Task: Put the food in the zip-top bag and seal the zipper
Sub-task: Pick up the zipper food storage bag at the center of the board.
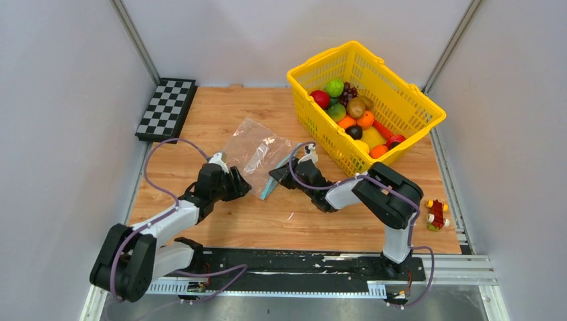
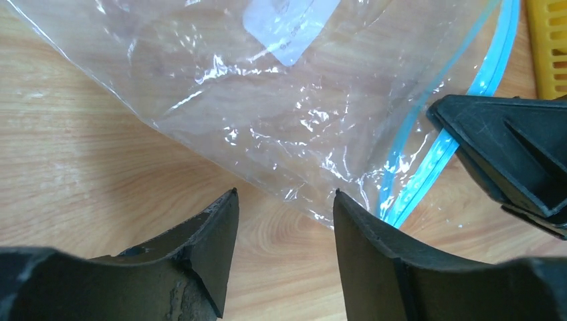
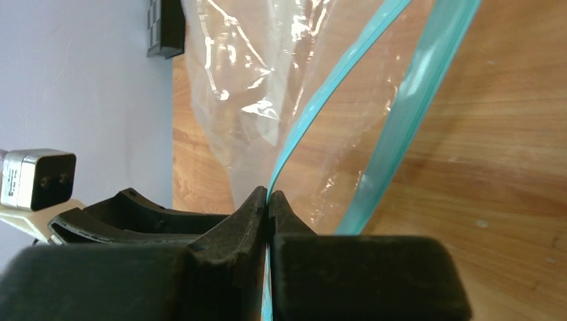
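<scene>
The clear zip-top bag [image 1: 254,148] lies on the wooden table, left of the basket, its teal zipper [image 1: 273,179] along the near right edge. My right gripper [image 1: 276,175] is shut on one lip of the zipper [image 3: 314,114]; the other lip [image 3: 408,107] hangs apart, so the mouth is open. My left gripper [image 1: 242,182] is open and empty at the bag's near corner [image 2: 314,194], fingertips just short of the plastic. The food, several toy fruits [image 1: 354,117], lies in the yellow basket. The bag [image 2: 267,100] looks empty.
The yellow mesh basket [image 1: 401,100] stands at the back right. A checkerboard [image 1: 166,108] lies flat at the back left. A small red and yellow toy [image 1: 436,215] lies just inside the table's right edge. Grey walls close in on both sides.
</scene>
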You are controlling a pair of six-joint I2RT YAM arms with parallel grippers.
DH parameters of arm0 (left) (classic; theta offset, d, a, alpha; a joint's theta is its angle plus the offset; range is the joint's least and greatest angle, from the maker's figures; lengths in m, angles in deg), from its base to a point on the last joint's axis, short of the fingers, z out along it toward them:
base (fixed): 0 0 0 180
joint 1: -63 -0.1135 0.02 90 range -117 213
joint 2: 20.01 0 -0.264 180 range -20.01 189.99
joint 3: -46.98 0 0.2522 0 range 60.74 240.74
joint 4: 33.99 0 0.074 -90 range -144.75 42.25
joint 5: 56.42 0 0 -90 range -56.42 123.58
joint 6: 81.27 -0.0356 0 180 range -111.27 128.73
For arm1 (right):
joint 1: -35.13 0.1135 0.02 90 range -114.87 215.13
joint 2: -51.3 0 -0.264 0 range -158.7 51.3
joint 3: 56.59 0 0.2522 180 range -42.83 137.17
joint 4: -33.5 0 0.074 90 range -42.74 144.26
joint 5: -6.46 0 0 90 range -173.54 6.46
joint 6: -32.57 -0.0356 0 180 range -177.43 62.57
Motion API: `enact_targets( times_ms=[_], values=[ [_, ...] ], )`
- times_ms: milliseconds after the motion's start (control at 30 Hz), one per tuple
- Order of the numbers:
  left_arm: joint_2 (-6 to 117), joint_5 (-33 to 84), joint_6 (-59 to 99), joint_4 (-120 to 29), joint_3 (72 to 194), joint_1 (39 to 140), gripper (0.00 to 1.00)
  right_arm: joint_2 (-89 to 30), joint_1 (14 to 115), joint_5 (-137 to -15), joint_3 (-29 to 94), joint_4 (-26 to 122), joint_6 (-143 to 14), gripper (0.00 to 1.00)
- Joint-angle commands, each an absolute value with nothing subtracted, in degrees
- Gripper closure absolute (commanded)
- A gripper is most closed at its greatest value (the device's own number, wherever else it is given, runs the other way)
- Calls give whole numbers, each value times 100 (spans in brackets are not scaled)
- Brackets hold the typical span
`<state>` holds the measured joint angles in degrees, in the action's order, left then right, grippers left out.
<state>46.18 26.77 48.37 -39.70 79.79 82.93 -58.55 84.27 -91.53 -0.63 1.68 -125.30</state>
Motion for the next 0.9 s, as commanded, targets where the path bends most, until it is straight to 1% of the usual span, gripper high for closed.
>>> enact_targets(
  times_ms=[0, 67, 200, 267, 367, 533, 700, 867],
  values=[
    [3692, 2874, 4367, -4971, 8460, 8322, 36, -4942, 8407, -8985, 356, 1020, -11457, 96],
    [3293, 2994, 4208, -5214, 8633, 8330, 33, -4736, 8406, -8976, 443, 1451, -11271, 96],
    [2852, 2763, 3728, -5440, 9000, 8533, 33, -4393, 8403, -8961, 494, 1819, -11202, 96],
    [2734, 2798, 3434, -5647, 9214, 8854, 33, -4266, 8401, -8868, 730, 2275, -11024, 96],
    [2641, 3168, 3090, -5914, 9575, 9512, 32, -4120, 8408, -8814, 997, 2773, -10870, 96],
    [2913, 3762, 2523, -6338, 10088, 10297, 31, -3862, 8399, -8763, 1155, 3230, -10871, 96],
    [3165, 4166, 2250, -6377, 10271, 10710, 31, -3774, 8358, -8491, 1417, 3616, -10827, 96],
    [3405, 4507, 2122, -6357, 10383, 11017, 30, -3740, 8320, -8184, 1488, 3664, -10962, 96]
  ],
)
